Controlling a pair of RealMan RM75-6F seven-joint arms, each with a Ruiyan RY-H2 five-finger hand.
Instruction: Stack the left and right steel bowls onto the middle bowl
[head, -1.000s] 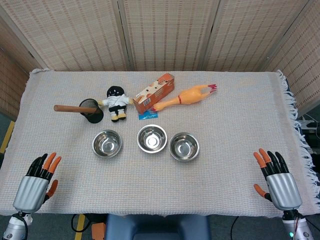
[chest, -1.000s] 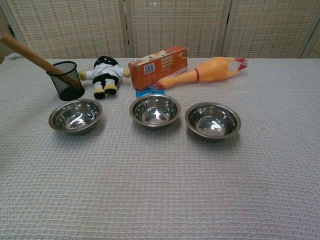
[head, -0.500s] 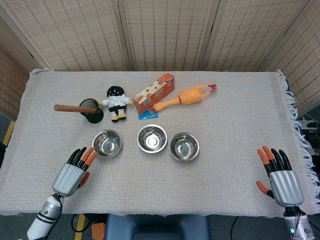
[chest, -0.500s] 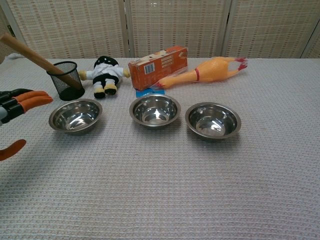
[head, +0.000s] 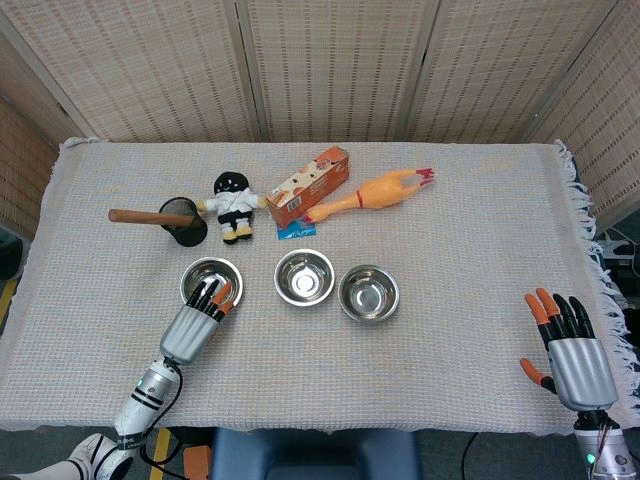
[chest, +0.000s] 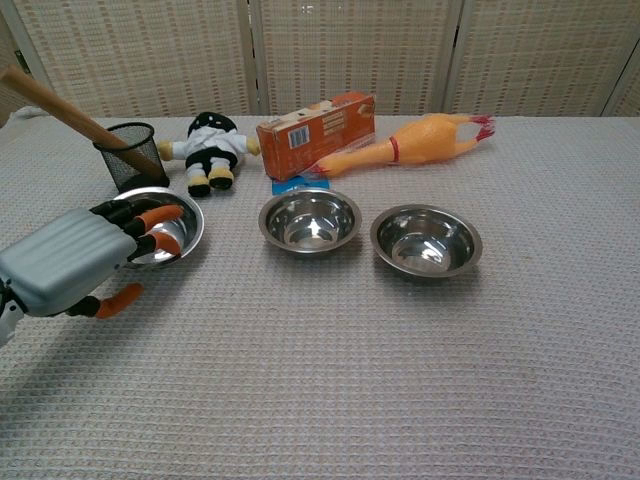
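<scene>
Three steel bowls stand in a row on the cloth: the left bowl (head: 206, 271) (chest: 185, 215), the middle bowl (head: 304, 277) (chest: 310, 220) and the right bowl (head: 368, 293) (chest: 426, 240). My left hand (head: 195, 322) (chest: 75, 262) lies at the near side of the left bowl. Its fingers (chest: 155, 228) reach over the near rim into the bowl, while the thumb hangs apart below and outside it. My right hand (head: 572, 350) hovers open at the table's near right corner, far from the bowls, and the chest view does not show it.
Behind the bowls are a black mesh cup (head: 183, 221) (chest: 130, 155) with a wooden stick, a small doll (head: 234, 206), an orange box (head: 308, 185) and a rubber chicken (head: 380, 190). The cloth's fringed edge (head: 592, 250) runs along the right.
My left hand has moved forward and right from the near left corner to the left bowl, its fingers now over the rim. The right hand drifted slightly forward and right.
</scene>
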